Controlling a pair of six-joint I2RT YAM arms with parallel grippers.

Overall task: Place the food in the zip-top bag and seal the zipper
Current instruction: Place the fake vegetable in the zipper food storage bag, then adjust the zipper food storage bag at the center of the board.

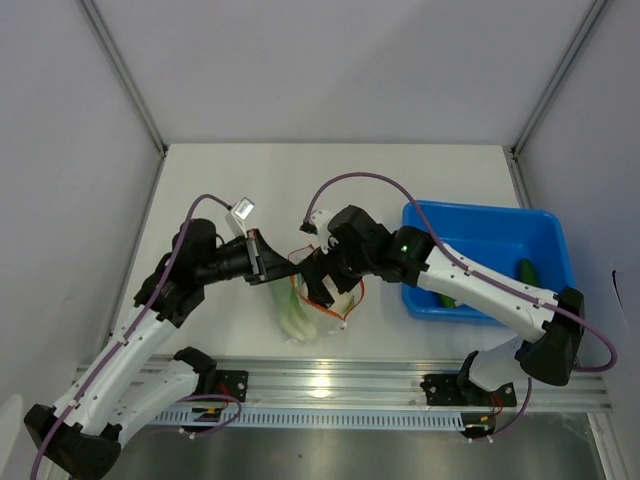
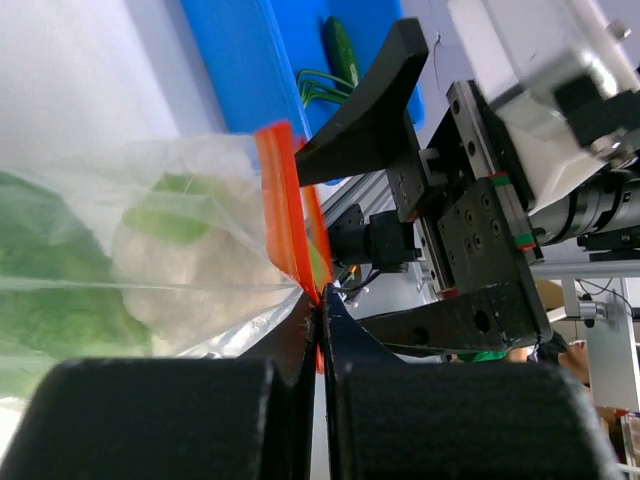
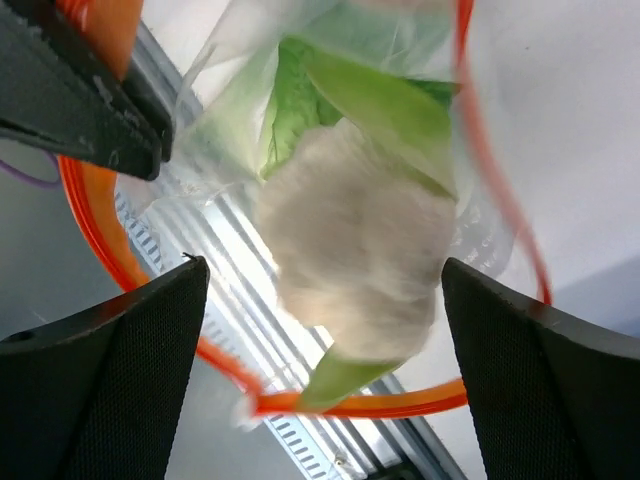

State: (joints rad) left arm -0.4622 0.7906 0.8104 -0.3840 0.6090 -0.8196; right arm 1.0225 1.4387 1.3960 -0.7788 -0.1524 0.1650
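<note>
**Let the cauliflower fall clear of the bag mouth before fetching more**

The left gripper (image 2: 320, 300) is clamped shut on the thin orange-red plastic zipper strip (image 2: 275, 200), holding up the mouth of the small clear crinkly plastic zip-top bag (image 1: 305, 322) above the white table (image 1: 330, 190), between the two arms. The right gripper (image 1: 325, 288) hangs over that mouth with its jaws spread wide and nothing held. A whitish cauliflower with green leaves sits just below it, inside the orange loop.

To do this step well, the right arm should lift straight up so that neither finger snags the strip or drags the cauliflower back out. The left grip should stay firm and the mouth wide. The cauliflower probably needs to settle deeper, since anything lying across the strip would likely stop it from sealing.

Counted:
- Bags: one.
- Zipper strips: one.
- Blue rectangular plastic bins (image 1: 490, 235): one, to the right of the bag.
- Dark long green pieces (image 1: 525, 270) visible in the bin: two, the second half hidden under the right arm.
- Vegetables in the bag: at least one. I cannot tell whether the leaves belong to a second.
</note>
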